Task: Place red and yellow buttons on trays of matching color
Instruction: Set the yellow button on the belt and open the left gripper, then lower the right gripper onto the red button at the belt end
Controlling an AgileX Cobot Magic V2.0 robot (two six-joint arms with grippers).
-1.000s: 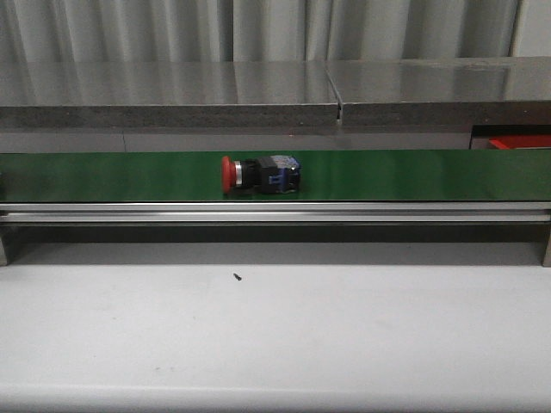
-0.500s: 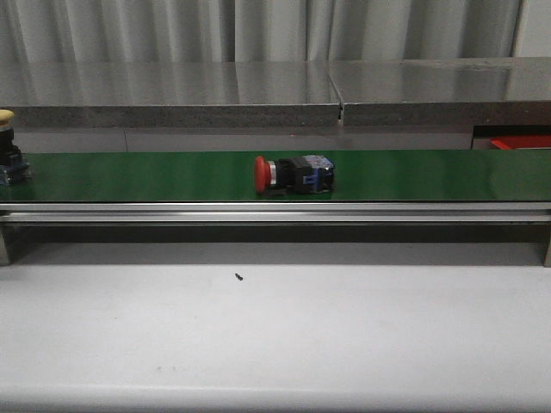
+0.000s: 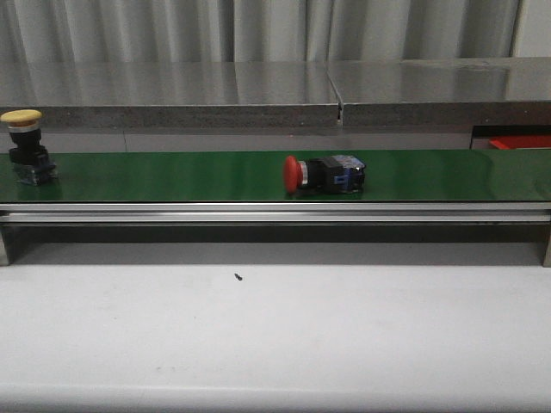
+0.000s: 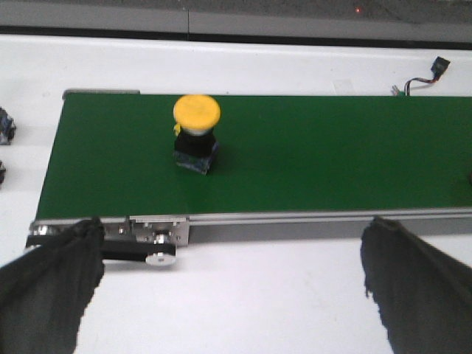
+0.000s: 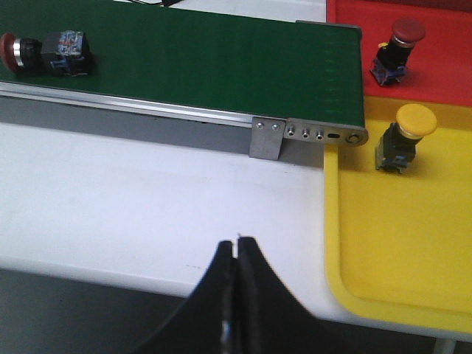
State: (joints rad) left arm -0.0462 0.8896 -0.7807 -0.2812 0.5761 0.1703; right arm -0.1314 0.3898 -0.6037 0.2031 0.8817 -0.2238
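I see my left claw (image 4: 234,284) wide, right claw (image 5: 236,254) closed empty, and red button (image 3: 324,174) lying on the belt (image 3: 172,176).

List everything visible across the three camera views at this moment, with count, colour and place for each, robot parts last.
green conveyor belt: 1, green, running across the far side of the white table.
red mushroom-head button on the belt: 1, red cap with black and blue body, lying on its side mid-belt.
yellow mushroom-head button on the belt: 1, yellow cap, upright at the belt's left end.
red plastic tray: 1, red, past the belt's right end.
yellow plastic tray: 1, yellow, beside the red tray.
red button in the red tray: 1.
yellow button in the yellow tray: 1.
white table: 1.
left gripper: open, facing the belt.
right gripper: shut, over the table.
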